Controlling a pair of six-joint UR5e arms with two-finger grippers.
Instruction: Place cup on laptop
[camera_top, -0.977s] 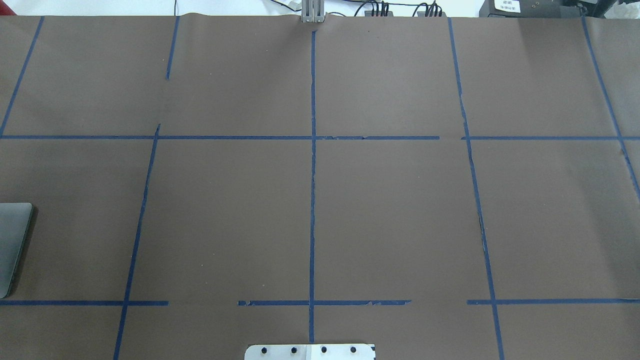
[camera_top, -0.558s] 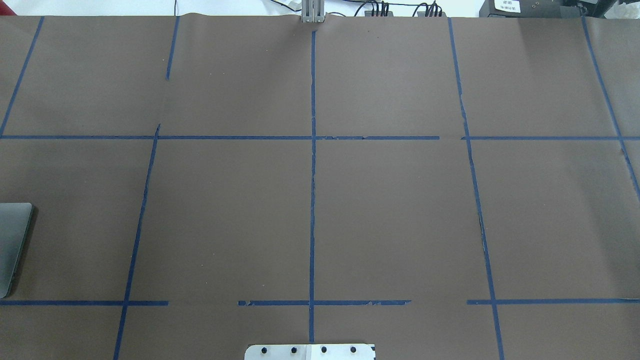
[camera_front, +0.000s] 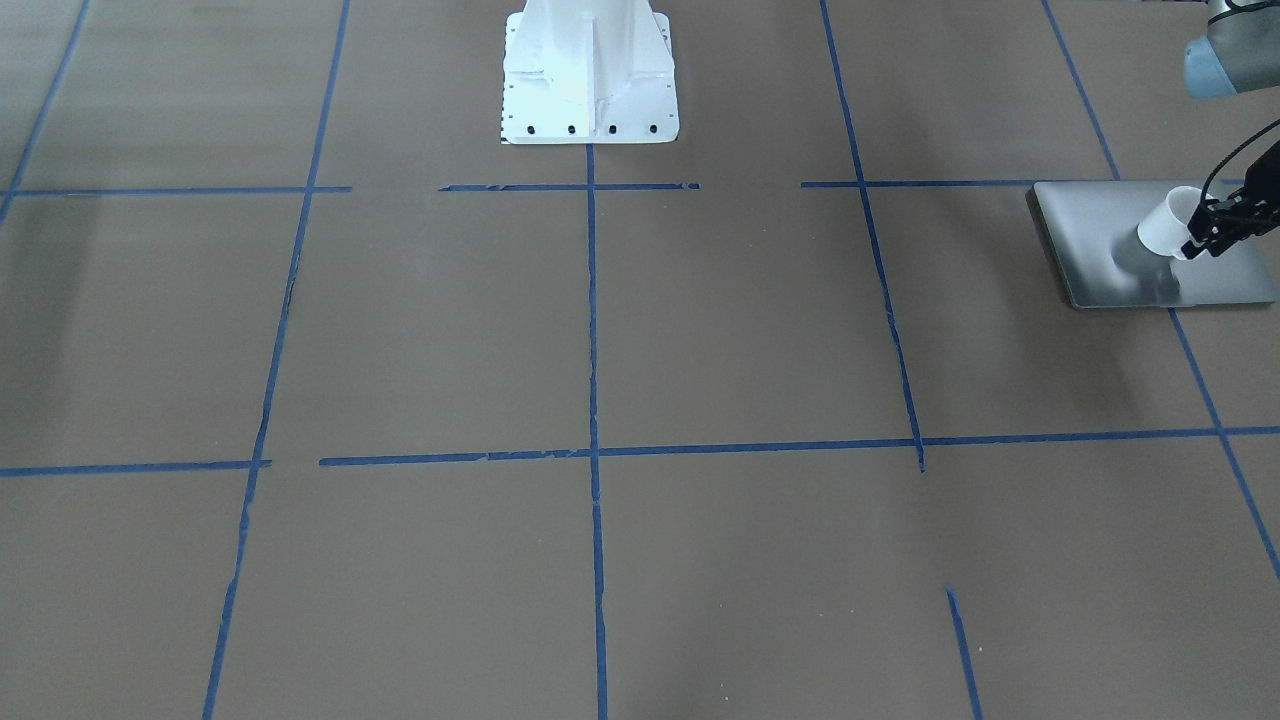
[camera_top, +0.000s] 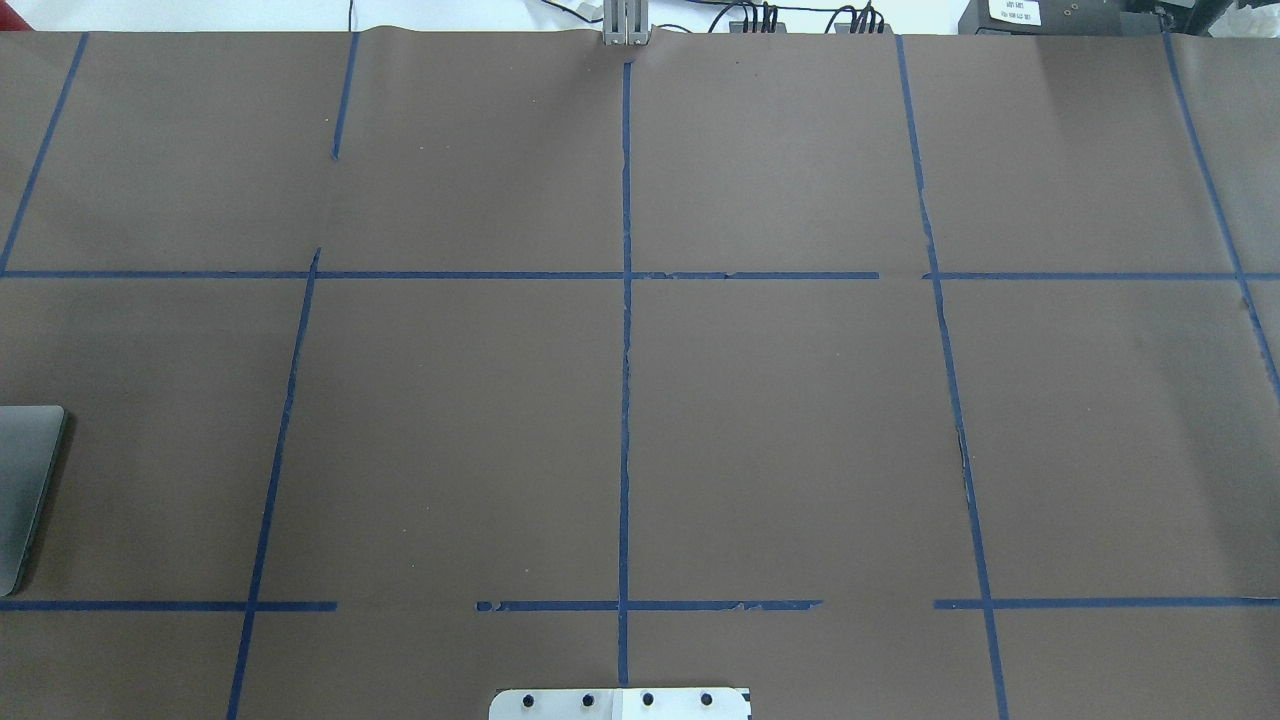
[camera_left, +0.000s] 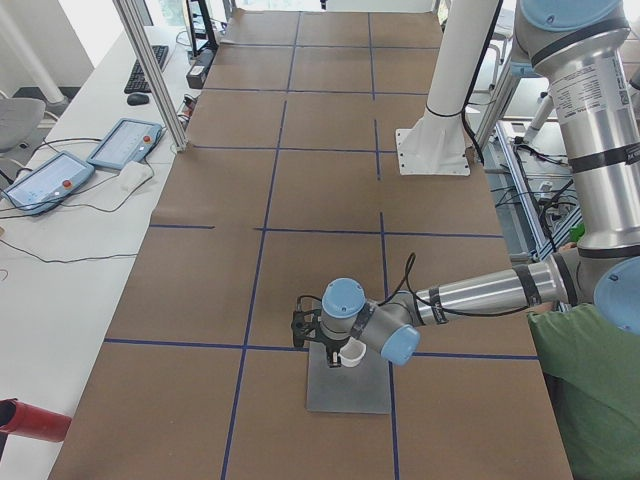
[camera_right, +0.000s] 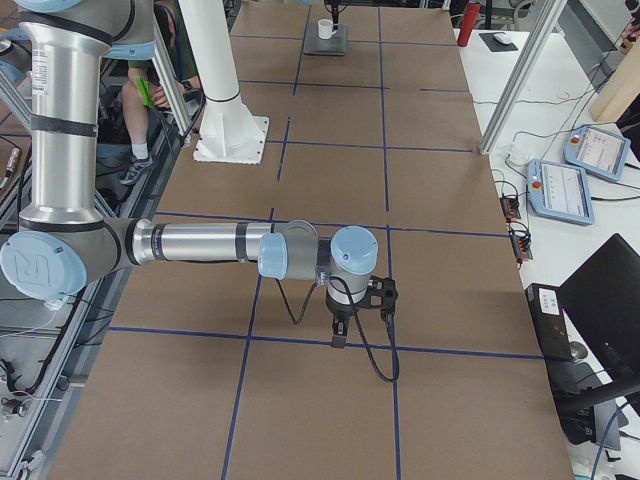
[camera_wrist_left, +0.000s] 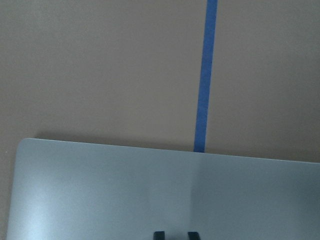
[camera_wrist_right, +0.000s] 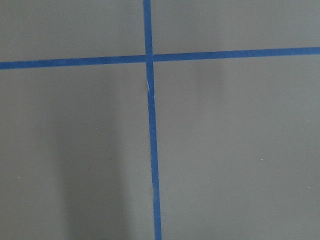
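The silver-grey laptop (camera_front: 1110, 235) lies closed near the table's end on my left, and only its corner shows in the overhead view (camera_top: 25, 490). The small white cup (camera_front: 1162, 232) is over the lid's middle. I cannot tell whether it touches the lid. My left gripper (camera_front: 1200, 238) is opening on the cup's rim from above. The left wrist view shows the lid (camera_wrist_left: 125, 190) and two close fingertips (camera_wrist_left: 158, 234), but no cup. My right gripper (camera_right: 340, 335) points down over bare table. It is open.
The white robot pedestal (camera_front: 588, 80) stands at the table's robot-side edge. Blue tape lines (camera_top: 625, 400) grid the brown table. A person in green (camera_left: 590, 400) sits beside my left arm. Teach pendants (camera_left: 125, 142) lie on a side table.
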